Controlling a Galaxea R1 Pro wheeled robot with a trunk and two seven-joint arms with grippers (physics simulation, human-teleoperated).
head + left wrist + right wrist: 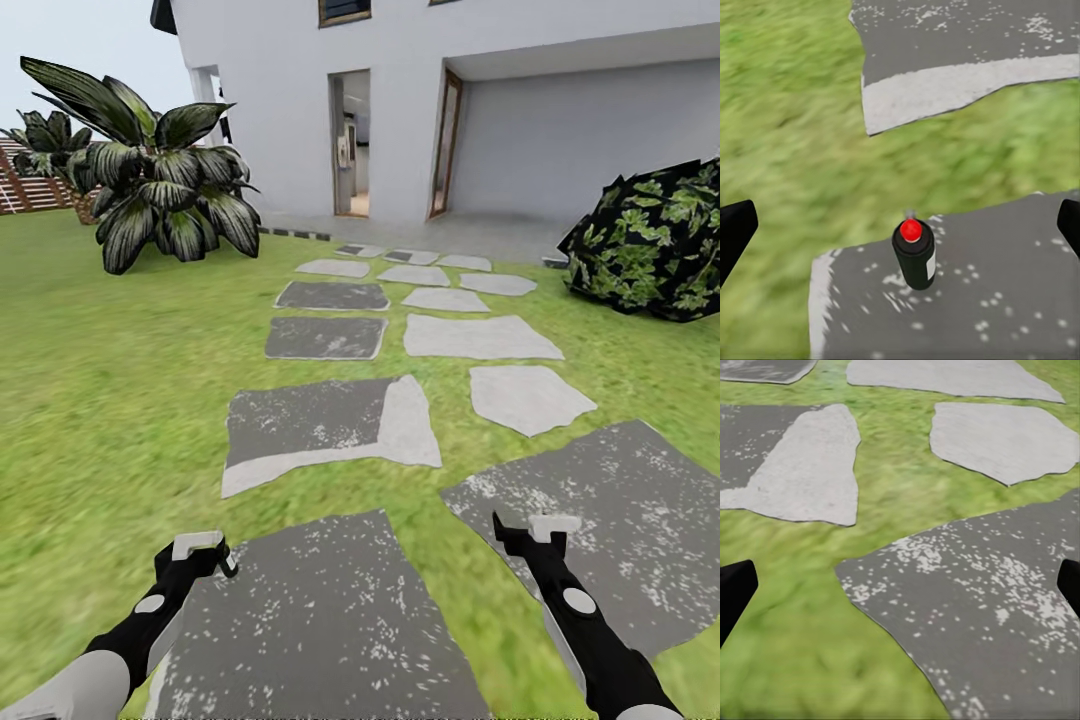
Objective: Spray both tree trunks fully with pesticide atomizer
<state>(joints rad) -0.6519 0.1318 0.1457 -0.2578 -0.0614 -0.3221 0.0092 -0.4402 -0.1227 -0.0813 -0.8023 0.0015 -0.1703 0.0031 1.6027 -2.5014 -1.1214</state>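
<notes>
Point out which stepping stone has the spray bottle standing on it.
The dark speckled stepping stone below the left gripper; the spray bottle stands upright near its edge.

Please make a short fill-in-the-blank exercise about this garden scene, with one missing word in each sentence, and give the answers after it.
1. The pesticide atomizer has a dark green body and a ____ cap.
2. It stands upright on a grey stepping ____, not on the grass.
3. In the left wrist view, the left pincer has its fingers wide ____, with the atomizer between them and untouched.
4. Ahead, the stone path leads to a ____ house.

Answers: red; stone; open; white
</notes>
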